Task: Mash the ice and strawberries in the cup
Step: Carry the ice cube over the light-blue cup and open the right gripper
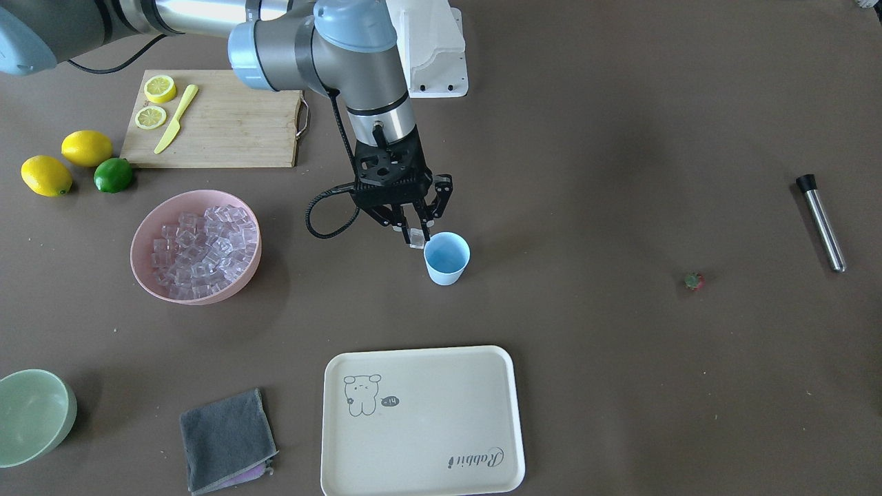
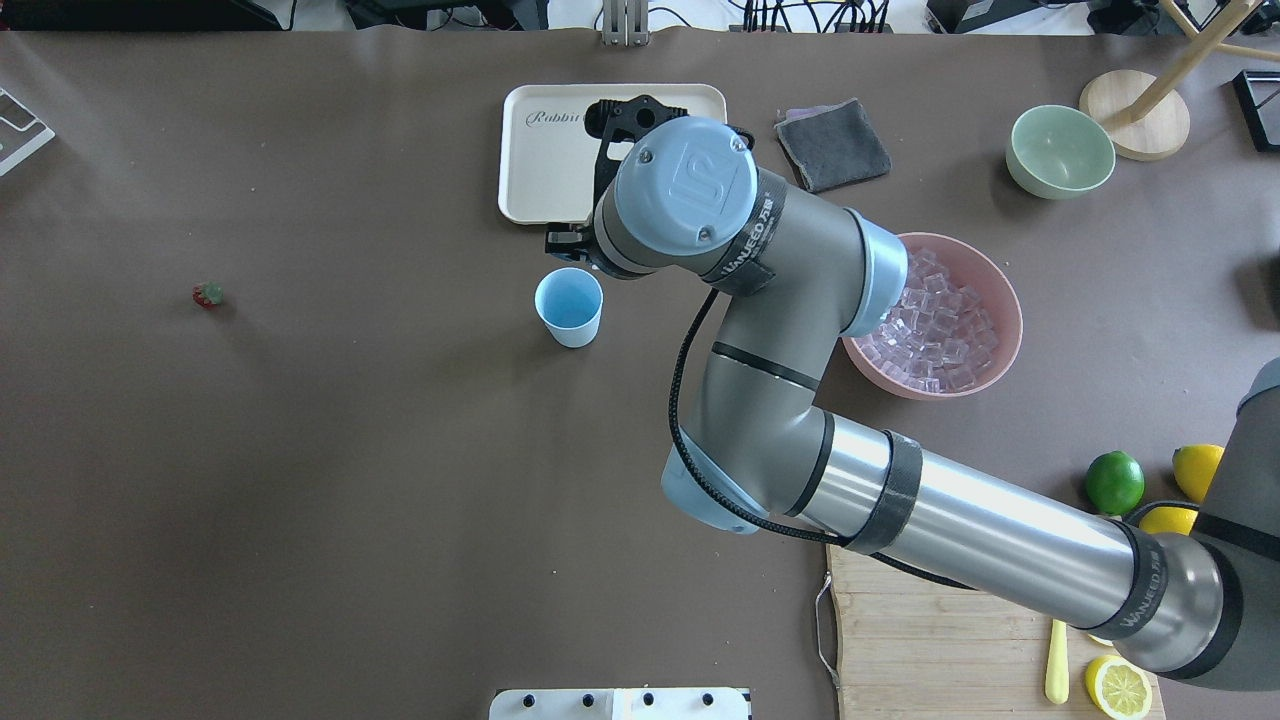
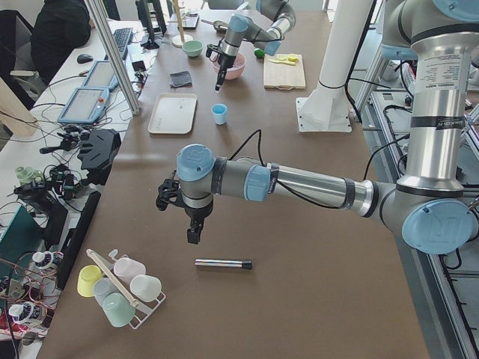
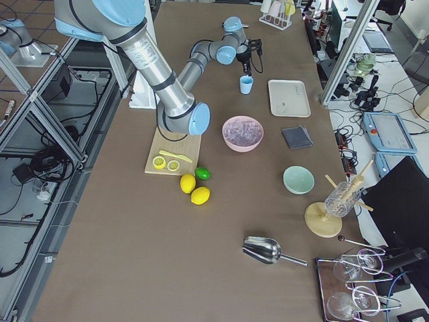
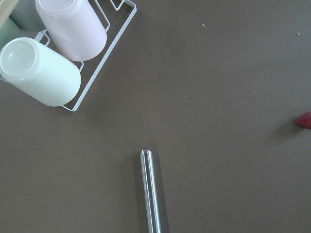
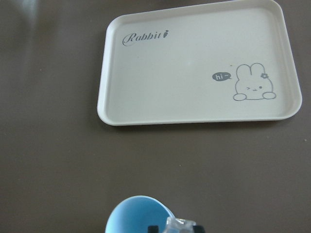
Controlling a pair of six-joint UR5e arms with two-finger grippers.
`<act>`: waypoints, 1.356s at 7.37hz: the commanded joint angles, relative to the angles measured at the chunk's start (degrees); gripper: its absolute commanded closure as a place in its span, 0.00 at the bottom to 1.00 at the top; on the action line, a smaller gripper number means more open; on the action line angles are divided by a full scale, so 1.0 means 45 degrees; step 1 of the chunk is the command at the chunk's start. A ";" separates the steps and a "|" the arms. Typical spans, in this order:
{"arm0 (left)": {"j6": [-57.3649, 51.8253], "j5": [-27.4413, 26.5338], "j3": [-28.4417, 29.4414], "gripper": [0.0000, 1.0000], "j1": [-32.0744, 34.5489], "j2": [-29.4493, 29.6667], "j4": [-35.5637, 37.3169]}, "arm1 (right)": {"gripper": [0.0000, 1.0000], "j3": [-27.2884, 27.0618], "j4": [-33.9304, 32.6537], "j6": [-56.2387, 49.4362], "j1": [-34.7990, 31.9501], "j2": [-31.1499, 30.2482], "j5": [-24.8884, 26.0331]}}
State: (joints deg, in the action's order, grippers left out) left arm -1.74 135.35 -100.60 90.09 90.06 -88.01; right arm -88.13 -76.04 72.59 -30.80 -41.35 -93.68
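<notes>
The brown table (image 1: 586, 138) is widely bare on the robot's left half, where only a black-capped steel rod (image 1: 821, 224), the small red strawberry (image 1: 694, 280) and a rack of cups lie well apart. On the other half, the cream tray (image 1: 420, 427), the pink bowl (image 1: 200, 297) of ice (image 1: 203, 251) and the upright light blue cup (image 1: 446, 256) all stand apart. The right gripper (image 1: 415, 234) hangs at the cup's rim on the bowl side, fingers pinched on one clear ice cube (image 6: 181, 224). The left gripper (image 3: 192, 238) hovers near the rod, and I cannot tell whether it is apart or together.
</notes>
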 commanded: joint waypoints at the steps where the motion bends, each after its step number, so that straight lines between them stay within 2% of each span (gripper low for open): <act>1: -0.0004 0.0000 0.0070 0.01 0.0000 0.0006 0.0007 | 0.88 0.0891 0.1448 0.1014 0.0924 0.0166 0.1865; 2: -0.0004 0.0000 0.0110 0.01 0.0000 0.0006 0.0007 | 0.86 0.0892 0.1448 0.1017 0.0927 0.0166 0.1873; 3: -0.0004 0.0000 0.0129 0.01 0.0000 0.0006 0.0007 | 0.75 0.0892 0.1448 0.0939 0.0927 0.0128 0.1873; 4: -0.0004 0.0000 0.0149 0.01 0.0000 -0.0013 -0.0012 | 0.11 0.0892 0.1448 0.0900 0.0927 0.0147 0.1853; 5: -0.0004 0.0000 0.0110 0.01 0.0000 -0.0033 0.0007 | 0.01 0.0795 0.1390 0.0899 0.0927 0.0147 0.1795; 6: -0.0004 0.0000 0.0129 0.01 0.0000 -0.0033 -0.0012 | 0.01 0.0601 0.1100 0.0513 0.0888 0.0089 0.1176; 7: -0.0004 0.0000 0.0110 0.01 0.0000 -0.0033 -0.0012 | 0.01 -0.0290 0.0072 -0.0342 0.0482 -0.0279 0.0300; 8: -0.0004 0.0000 0.0129 0.01 0.0000 -0.0033 -0.0012 | 0.01 -0.1672 -0.0963 -0.1124 0.0072 -0.1095 -0.0541; 10: -0.0004 0.0000 0.0090 0.01 0.0000 -0.0033 -0.0012 | 0.01 -0.2893 -0.1460 -0.2182 -0.1388 -0.2794 -0.2354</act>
State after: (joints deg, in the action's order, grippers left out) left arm -1.76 135.35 -100.18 90.09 89.91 -88.07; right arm -97.59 -80.72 65.78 -32.80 -49.17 -98.72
